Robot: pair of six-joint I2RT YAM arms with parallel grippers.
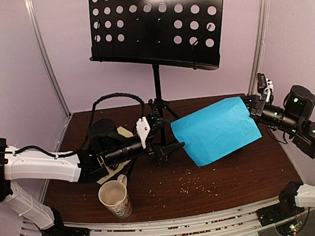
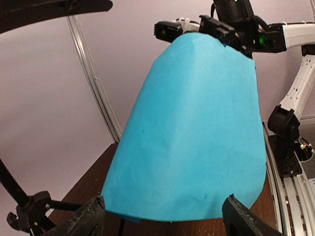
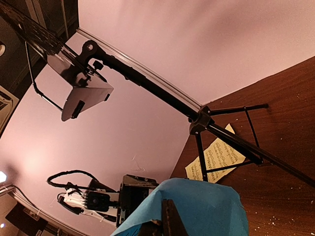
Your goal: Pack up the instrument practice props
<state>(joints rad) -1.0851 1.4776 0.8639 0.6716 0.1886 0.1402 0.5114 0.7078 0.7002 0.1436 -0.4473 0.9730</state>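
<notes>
Well, the black music stand (image 1: 156, 25) stands at the back of the worktop (image 1: 237, 177). Before it the blue sheet (image 1: 215, 130) hangs above the wood; a pale yellow sheet (image 3: 215, 158) lies by the stand's legs. My right end effector (image 1: 252, 108) is clamped on the blue sheet's edge; my left end effector (image 1: 171, 149) gapes wide at the opposite edge, seemingly not touching it.

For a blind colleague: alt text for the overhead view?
The right gripper holds a blue sheet above a brown table, its free edge at the open left gripper. Black music stand behind, cream mug in front.
</notes>
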